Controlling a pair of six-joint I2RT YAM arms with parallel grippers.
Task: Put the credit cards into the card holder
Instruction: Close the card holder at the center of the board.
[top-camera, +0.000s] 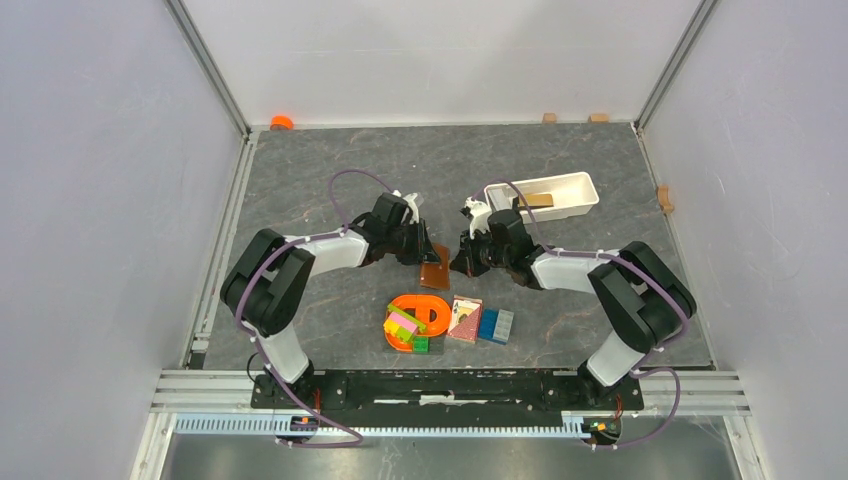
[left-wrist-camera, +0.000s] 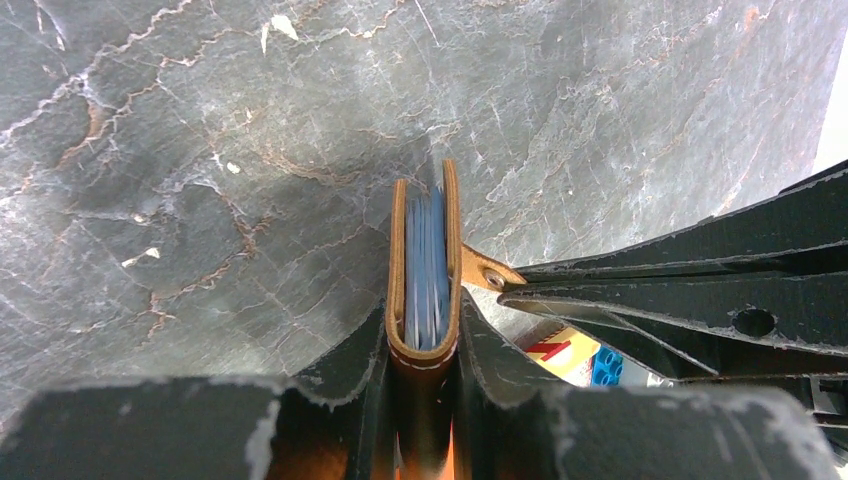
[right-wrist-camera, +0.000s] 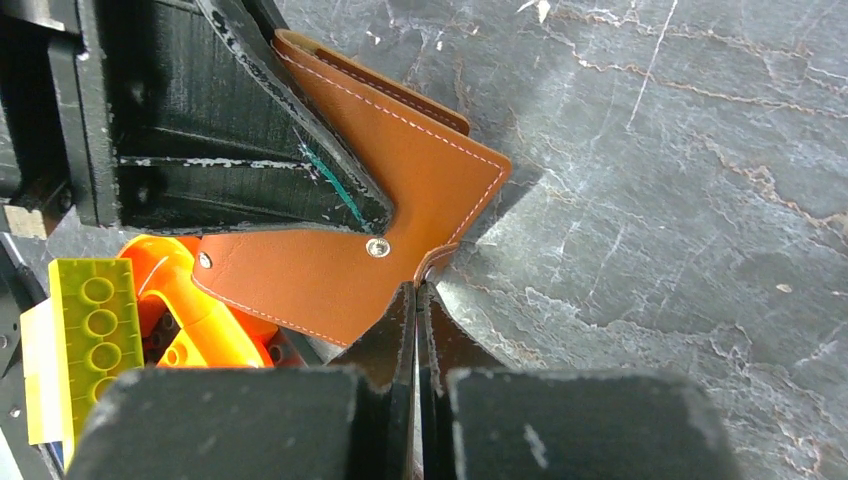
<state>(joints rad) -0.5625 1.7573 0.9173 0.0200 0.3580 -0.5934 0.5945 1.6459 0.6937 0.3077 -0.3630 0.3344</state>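
The wallet (top-camera: 434, 270) was held on edge over the counter (top-camera: 330, 180) between the two arms. It was clamped at its fold by the left pincer (left-wrist-camera: 425, 335), with bluish plastic sleeves between its leaves. The right pincer (right-wrist-camera: 416, 300) was closed on the wallet's small snap strap — fingers pressed flat together. Nearer the arm bases, an orange curved toy (top-camera: 425, 310), a yellow-green brick (top-camera: 403, 322), a red card pack (top-camera: 465, 319) and blue blocks (top-camera: 496, 325) were crowded close — a white tray (top-camera: 575, 190) was set well apart, far right.
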